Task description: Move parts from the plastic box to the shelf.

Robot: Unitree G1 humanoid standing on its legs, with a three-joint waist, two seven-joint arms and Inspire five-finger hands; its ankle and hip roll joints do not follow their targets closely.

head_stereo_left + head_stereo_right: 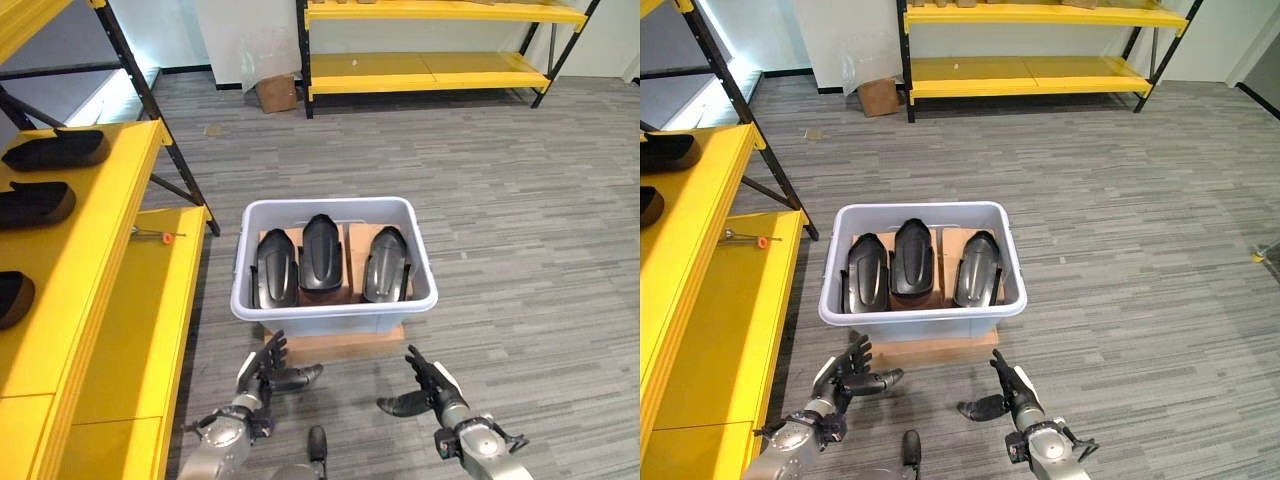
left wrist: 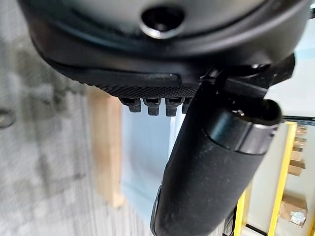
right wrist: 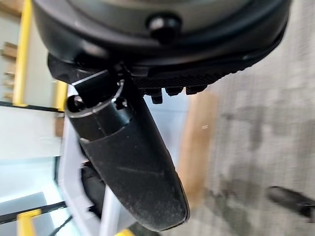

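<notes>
Counting three parts (image 1: 322,255) in box (image 1: 330,312), frame centre | three on shelf (image 1: 95,215), left edge | left hand (image 1: 262,375), right hand (image 1: 432,388) below box, fingers spread, empty | roughly half done

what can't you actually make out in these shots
- Lowest black part on the yellow shelf: cut off by the left eye view's edge.
- Plastic box floor: hidden under three black parts.
- Small tool on the shelf: too small to identify.
- Left hand and right hand: both open, empty.
</notes>
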